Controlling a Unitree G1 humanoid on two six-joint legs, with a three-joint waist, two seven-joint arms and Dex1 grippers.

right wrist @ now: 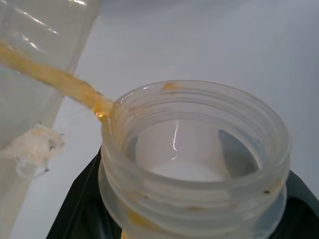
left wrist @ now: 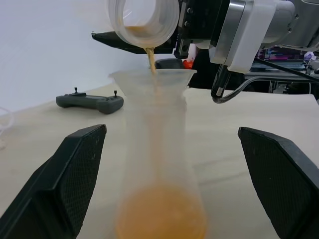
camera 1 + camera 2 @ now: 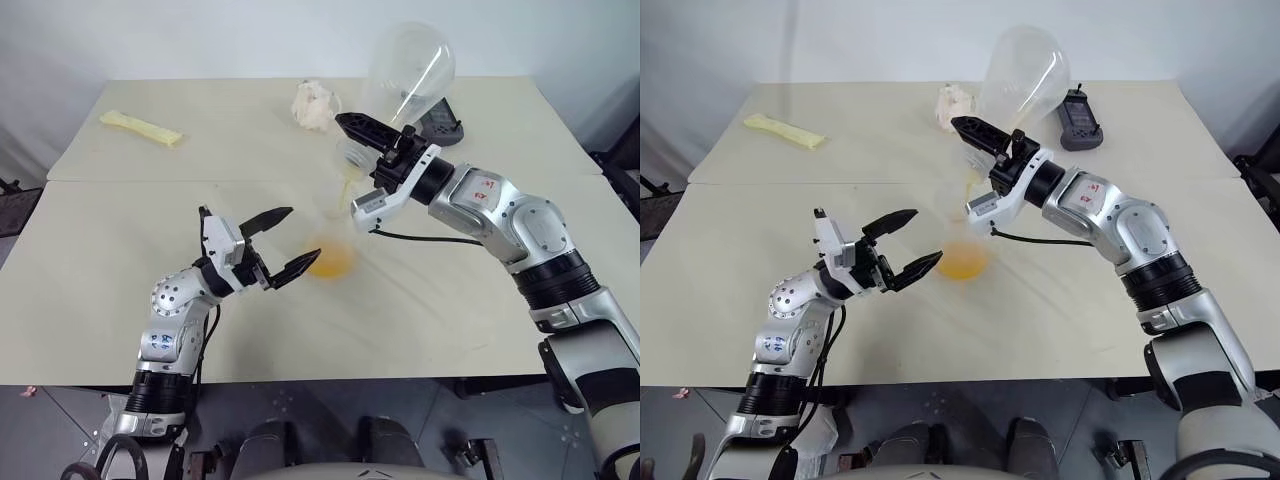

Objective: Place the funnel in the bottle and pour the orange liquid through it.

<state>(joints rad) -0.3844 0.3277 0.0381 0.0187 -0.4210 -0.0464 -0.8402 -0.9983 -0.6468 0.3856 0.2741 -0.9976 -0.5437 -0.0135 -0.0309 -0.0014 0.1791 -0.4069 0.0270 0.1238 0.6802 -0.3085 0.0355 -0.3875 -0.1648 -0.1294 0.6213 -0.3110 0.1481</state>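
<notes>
Above the middle of the table [image 3: 120,260], the right claw [image 3: 352,128] is clamped on a tipped clear flask [image 3: 408,68], its wide base raised up and back, its threaded mouth [image 1: 194,149] turned down and toward the left arm. From that mouth a thin stream of orange liquid [image 2: 150,59] falls into the funnel [image 2: 152,79], which sits in the neck of the bottle [image 2: 158,164]. The bottle stands upright on the table and holds a pool of the liquid at its base. An orange streak also lies along the inside wall of the tipped flask.

Lower and nearer the robot, the left claw [image 3: 278,247] has its fingers [image 2: 70,184] spread wide apart, one on each side of the bottle and clear of it, gripping nothing.

Beyond the pour, a crumpled white tissue [image 3: 313,104] lies on the table beside a black controller [image 3: 1078,118]. Well apart, toward the far left corner, lies a pale yellow strip [image 3: 141,128].
</notes>
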